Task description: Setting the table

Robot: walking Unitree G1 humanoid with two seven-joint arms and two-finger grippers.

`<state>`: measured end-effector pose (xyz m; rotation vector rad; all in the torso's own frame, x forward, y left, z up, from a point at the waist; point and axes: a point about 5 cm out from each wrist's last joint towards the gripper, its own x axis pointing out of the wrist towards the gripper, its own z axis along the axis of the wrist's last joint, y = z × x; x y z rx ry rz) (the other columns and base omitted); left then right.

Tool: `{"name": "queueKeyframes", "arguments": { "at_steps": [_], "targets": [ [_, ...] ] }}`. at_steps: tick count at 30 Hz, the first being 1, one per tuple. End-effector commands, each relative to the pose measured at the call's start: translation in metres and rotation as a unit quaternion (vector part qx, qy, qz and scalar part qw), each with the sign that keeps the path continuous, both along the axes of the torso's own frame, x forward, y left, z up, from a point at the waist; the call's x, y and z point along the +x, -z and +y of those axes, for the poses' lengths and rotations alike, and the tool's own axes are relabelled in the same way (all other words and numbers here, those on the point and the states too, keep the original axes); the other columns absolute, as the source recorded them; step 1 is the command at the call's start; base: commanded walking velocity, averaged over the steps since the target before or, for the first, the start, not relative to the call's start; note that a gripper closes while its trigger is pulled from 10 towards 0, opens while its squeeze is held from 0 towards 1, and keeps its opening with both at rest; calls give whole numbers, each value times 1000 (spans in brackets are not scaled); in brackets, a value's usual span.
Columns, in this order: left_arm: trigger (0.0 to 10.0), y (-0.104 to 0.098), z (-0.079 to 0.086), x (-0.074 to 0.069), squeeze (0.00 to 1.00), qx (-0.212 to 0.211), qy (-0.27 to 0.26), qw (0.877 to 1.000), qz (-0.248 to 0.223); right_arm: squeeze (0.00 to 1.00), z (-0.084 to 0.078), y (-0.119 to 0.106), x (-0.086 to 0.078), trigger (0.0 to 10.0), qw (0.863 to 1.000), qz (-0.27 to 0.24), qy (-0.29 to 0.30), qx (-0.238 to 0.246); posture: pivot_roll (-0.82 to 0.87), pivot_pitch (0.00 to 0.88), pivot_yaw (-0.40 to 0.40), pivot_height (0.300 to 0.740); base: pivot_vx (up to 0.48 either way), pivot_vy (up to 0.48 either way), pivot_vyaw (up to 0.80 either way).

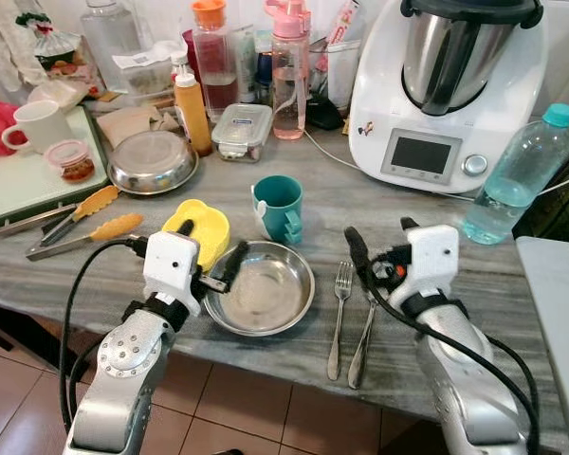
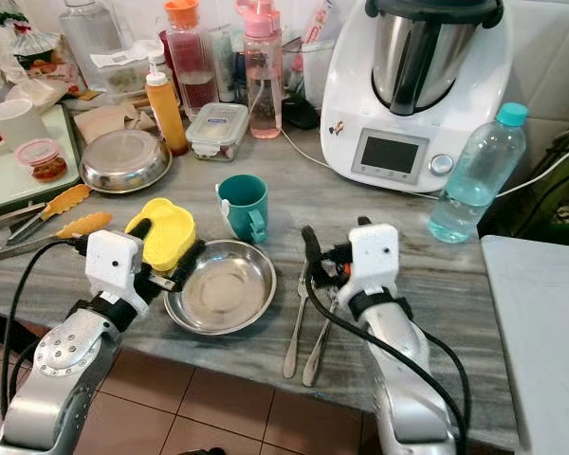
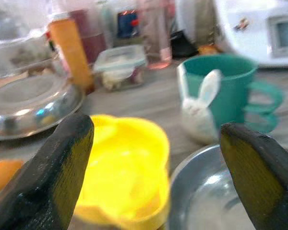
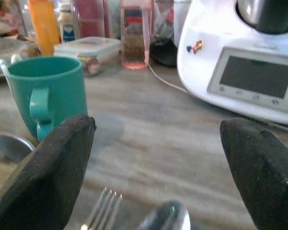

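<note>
Table (image 1: 360, 204): grey stone, carries all items.
Steel bowl (image 1: 259, 287): landmark, near front edge.
Teal mug (image 1: 278, 208): just behind bowl.
Yellow bowl (image 1: 198, 230): left of steel bowl, touching.
Fork (image 1: 339, 313), spoon (image 1: 363, 336): right of bowl, side by side.
Left pincer (image 1: 210, 252): fingers spread, straddling bowl's left rim.
Right pincer (image 1: 381, 241): fingers spread, above spoon.

The counter (image 1: 427, 204) is grey-veined, the mug (image 1: 278, 209) teal with a white rabbit, the bowl (image 1: 197, 227) yellow, the plate (image 1: 262, 287) and fork (image 1: 339, 318) silver, the tongs (image 1: 85, 227) orange-tipped, the appliance (image 1: 446, 90) white, the bottle cap (image 1: 559, 115) teal.
</note>
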<state>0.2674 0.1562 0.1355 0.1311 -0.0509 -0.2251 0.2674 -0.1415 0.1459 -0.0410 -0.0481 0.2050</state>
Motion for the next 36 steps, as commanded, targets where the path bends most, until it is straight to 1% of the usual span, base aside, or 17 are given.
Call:
{"name": "queueKeyframes", "arguments": {
  "at_steps": [1, 2, 3, 4, 5, 11, 13, 14, 15, 17, 18, 19, 21, 24, 26, 34, 36],
  "targets": [
    [10000, 3, 5, -1, 0, 4, -14, 1000, -2, 1000, -2, -6, -3, 10000, 1000, -7, 3, -2, 13, 40, 37, 740, 0, 0, 0],
    [10000, 3, 6, -1, 0, 4, -21, 1000, -9, 1000, -4, -5, -4, 10000, 1000, -3, 9, -7, 9, 37, 36, 740, 0, 0, 0],
    [10000, 6, 11, 0, 0, -2, -44, 999, -5, 655, -9, -3, -6, 10000, 1000, 4, 22, -10, 6, 32, 36, 740, 0, 0, 0],
    [10000, 7, 12, 0, 0, -4, -52, 999, -4, 655, -10, -2, -6, 10000, 1000, 7, 24, -9, 6, 32, 36, 740, 0, 0, 0],
    [10000, 8, 15, 1, 0, -4, -73, 997, -1, 0, -12, -3, -8, 10000, 1000, 5, 26, -7, 0, 26, 35, 740, 0, 0, 0],
    [10000, 3, 17, 1, 0, -2, -79, 997, -18, 0, -21, -5, -9, 10000, 999, 8, 52, -12, -11, 16, 30, 740, 0, 0, 0],
    [10000, 4, 18, 0, 0, -5, -80, 997, -20, 0, -23, -7, -9, 10000, 997, 1, 71, -31, -13, 11, 27, 740, 0, 0, 0],
    [10000, 6, 18, -1, 0, -5, -81, 997, -16, 0, -23, -7, -8, 10000, 997, 0, 68, -38, -14, 9, 27, 740, 0, 0, 0],
    [10000, 9, 18, -3, 0, -5, -80, 997, -13, 0, -20, -5, -8, 10000, 998, 5, 50, -21, -16, 10, 28, 740, 0, 0, 0],
    [10000, 14, 18, -4, 0, -13, -82, 997, 0, 0, -21, -5, -7, 10000, 997, 2, 67, -48, -17, 9, 28, 740, 0, 0, 0],
    [10000, 15, 17, -5, 0, -11, -80, 997, 1, 0, -20, -4, -8, 10000, 995, -6, 64, -77, -23, 8, 27, 740, 0, 0, 0],
    [10000, 15, 16, -4, 0, -11, -78, 997, 0, 0, -19, -1, -9, 10000, 996, 9, 55, -63, -25, 7, 28, 740, 0, 0, 0],
    [10000, 15, 14, -3, 0, -14, -75, 997, -1, 0, -22, 4, -10, 10000, 994, 33, 80, -63, -29, 2, 29, 740, 0, 0, 0],
    [10000, 18, 5, -2, 0, -58, -40, 997, 23, 0, -22, 3, -12, 10000, 996, 27, 73, -43, -34, 0, 32, 740, 0, 0, 0],
    [10000, 17, 2, 0, 0, -51, -43, 998, 16, 0, -25, 1, -11, 10000, 995, 20, 83, -46, -36, 0, 32, 740, 0, 0, 0],
    [10000, 15, -7, 8, 0, -65, -32, 997, 10, 0, -30, -2, -8, 10000, 995, 18, 94, -33, -60, 0, 38, 740, 0, 0, 0],
    [10000, 14, -9, 11, 0, -67, -26, 997, 7, 0, -31, -3, -8, 10000, 995, 17, 96, -36, -68, 0, 44, 740, 0, 0, -662]
  ]
}}
